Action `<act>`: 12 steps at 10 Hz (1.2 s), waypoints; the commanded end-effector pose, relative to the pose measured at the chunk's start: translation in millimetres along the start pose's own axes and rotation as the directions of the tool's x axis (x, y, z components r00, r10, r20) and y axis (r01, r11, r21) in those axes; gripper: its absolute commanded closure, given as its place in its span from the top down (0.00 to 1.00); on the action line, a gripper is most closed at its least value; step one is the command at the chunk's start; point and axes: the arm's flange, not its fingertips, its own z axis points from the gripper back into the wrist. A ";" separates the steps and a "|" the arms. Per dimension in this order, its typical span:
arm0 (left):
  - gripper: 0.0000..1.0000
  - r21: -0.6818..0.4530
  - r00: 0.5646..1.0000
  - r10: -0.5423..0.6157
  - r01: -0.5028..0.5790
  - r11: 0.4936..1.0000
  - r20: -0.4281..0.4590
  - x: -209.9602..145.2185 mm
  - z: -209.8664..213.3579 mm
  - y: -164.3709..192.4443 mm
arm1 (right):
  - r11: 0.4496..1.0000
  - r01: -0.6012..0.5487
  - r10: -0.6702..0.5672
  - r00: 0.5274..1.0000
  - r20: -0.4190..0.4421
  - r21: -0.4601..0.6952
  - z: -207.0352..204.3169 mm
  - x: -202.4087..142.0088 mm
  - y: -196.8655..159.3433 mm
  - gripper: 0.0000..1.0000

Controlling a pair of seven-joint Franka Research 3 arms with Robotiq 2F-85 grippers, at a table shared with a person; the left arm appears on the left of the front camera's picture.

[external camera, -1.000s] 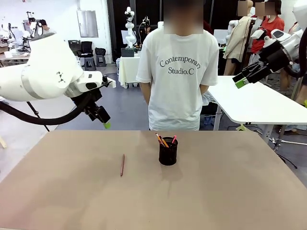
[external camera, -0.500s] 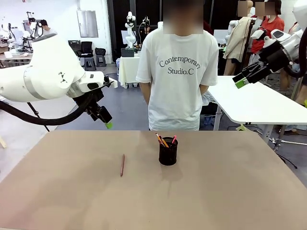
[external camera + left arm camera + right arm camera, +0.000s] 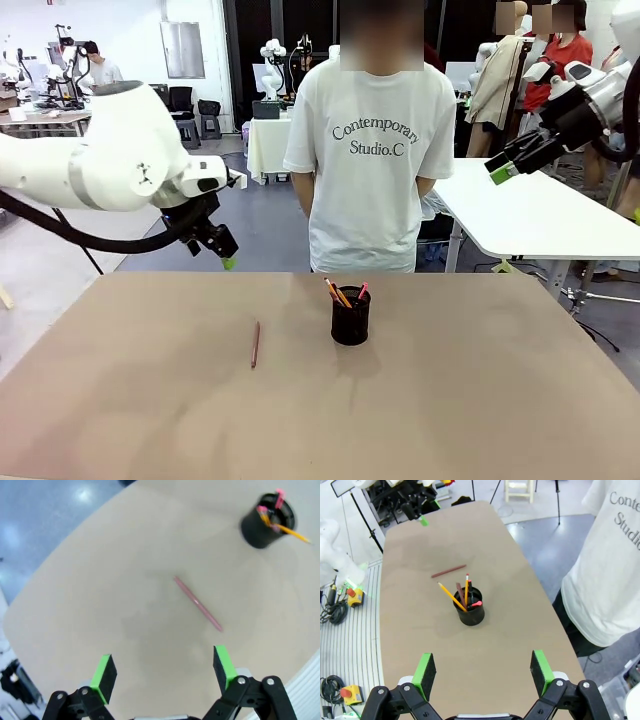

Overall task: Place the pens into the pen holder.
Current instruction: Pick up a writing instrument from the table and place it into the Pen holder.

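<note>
A reddish-brown pen (image 3: 255,344) (image 3: 198,603) (image 3: 448,571) lies flat on the tan table, left of the black mesh pen holder (image 3: 350,322) (image 3: 266,522) (image 3: 469,611). Several pens stand in the holder: yellow pencil-like ones, a brown one and a dark one with a pink end. My left gripper (image 3: 226,259) (image 3: 165,672) hangs open in the air above the table's far left edge, well above the lying pen. High at the far right, clear of the table, my right gripper (image 3: 497,173) (image 3: 481,670) is open, and its camera looks down on the holder.
A person in a white T-shirt (image 3: 370,150) stands at the far edge of the table (image 3: 480,400), arms behind the back. A white table (image 3: 540,215) stands behind at the right. Cables and a yellow box (image 3: 345,695) lie on the floor beside the table.
My left arm has swung a little to the right, its gripper staying open at about the same height. The right arm, the lying pen and the holder have not moved.
</note>
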 end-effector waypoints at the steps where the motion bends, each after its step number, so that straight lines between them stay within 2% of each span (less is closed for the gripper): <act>1: 1.00 0.105 0.984 0.176 -0.173 0.979 -0.020 30.3 -23.0 -10.6 | 1.000 -0.001 0.001 1.000 0.001 -0.006 1.2 1.0 0.2 1.00; 2: 1.00 0.110 0.972 0.234 -0.232 0.967 -0.008 35.4 -37.8 -17.3 | 1.000 -0.001 0.001 1.000 0.001 -0.006 1.2 1.0 0.2 1.00; 3: 1.00 0.182 0.943 0.330 -0.318 0.930 -0.040 44.1 -60.4 -20.1 | 1.000 -0.001 0.001 1.000 0.001 -0.006 1.2 1.0 0.2 1.00; 5: 1.00 0.259 0.900 0.422 -0.385 0.886 -0.108 54.9 -92.2 -32.4 | 1.000 -0.001 0.001 1.000 0.001 -0.006 1.2 1.0 0.2 1.00; 8: 1.00 0.270 0.849 0.510 -0.464 0.844 -0.135 58.8 -125.4 -43.9 | 1.000 -0.001 0.001 1.000 0.001 -0.006 1.2 1.0 0.2 1.00; 10: 1.00 0.265 0.838 0.522 -0.474 0.840 -0.157 56.3 -131.0 -46.6 | 1.000 -0.001 0.001 1.000 0.001 -0.006 1.2 1.0 0.2 1.00; 11: 1.00 0.210 0.841 0.520 -0.486 0.848 -0.153 57.4 -130.5 -43.7 | 1.000 -0.001 0.001 1.000 0.001 -0.006 1.2 1.0 0.2 1.00; 12: 1.00 0.263 0.854 0.495 -0.447 0.855 -0.157 52.7 -135.0 -51.2 | 1.000 -0.001 0.001 1.000 0.001 -0.006 1.2 1.0 0.2 1.00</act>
